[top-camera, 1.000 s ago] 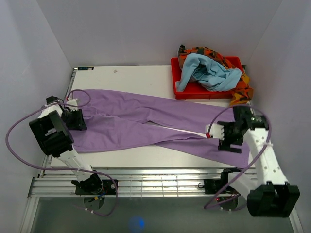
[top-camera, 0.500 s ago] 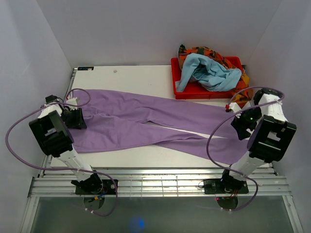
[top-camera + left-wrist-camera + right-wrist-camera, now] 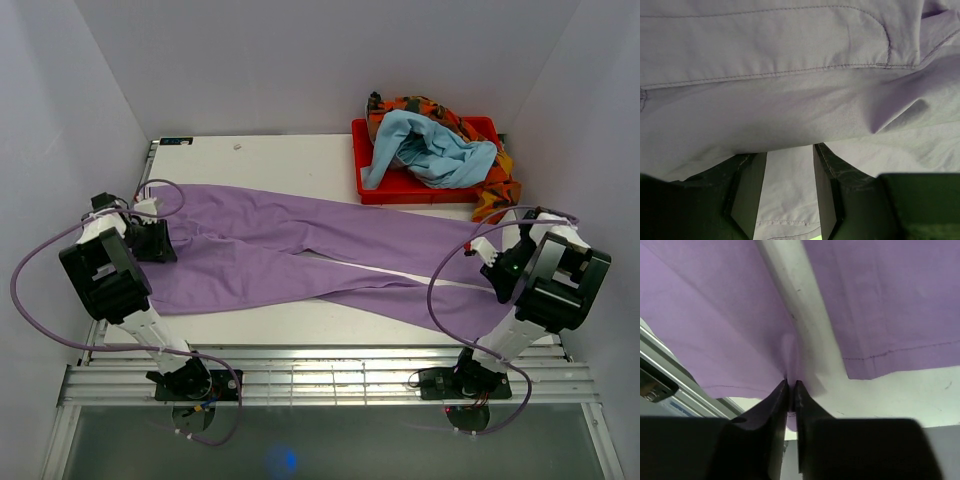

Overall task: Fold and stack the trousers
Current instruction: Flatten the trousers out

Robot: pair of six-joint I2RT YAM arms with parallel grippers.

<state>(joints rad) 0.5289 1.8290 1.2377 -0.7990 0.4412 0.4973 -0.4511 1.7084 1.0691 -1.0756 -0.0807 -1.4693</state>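
Note:
The lilac trousers [image 3: 300, 240] lie spread across the white table [image 3: 260, 160], waist at the left and legs running right. My left gripper [image 3: 150, 240] sits at the waist end. In the left wrist view its fingers [image 3: 747, 190] stand apart with flat cloth [image 3: 790, 75] showing in the gap, and a fold drapes over the tips of the gripper [image 3: 790, 150]. My right gripper [image 3: 497, 268] is at the end of the near leg. In the right wrist view the gripper [image 3: 791, 382] is shut, pinching a small ridge of the purple cloth [image 3: 715, 330] beside a bare strip of table [image 3: 805, 315].
A red tray [image 3: 380, 190] at the back right holds a light blue garment [image 3: 430, 150] and an orange patterned one [image 3: 495, 190] that hangs over its edge. Metal rails [image 3: 330, 375] run along the near table edge. White walls close in on both sides.
The right arm moved a short way to the right end of the near leg, lowered, and shut on the cloth. The left arm stayed in place.

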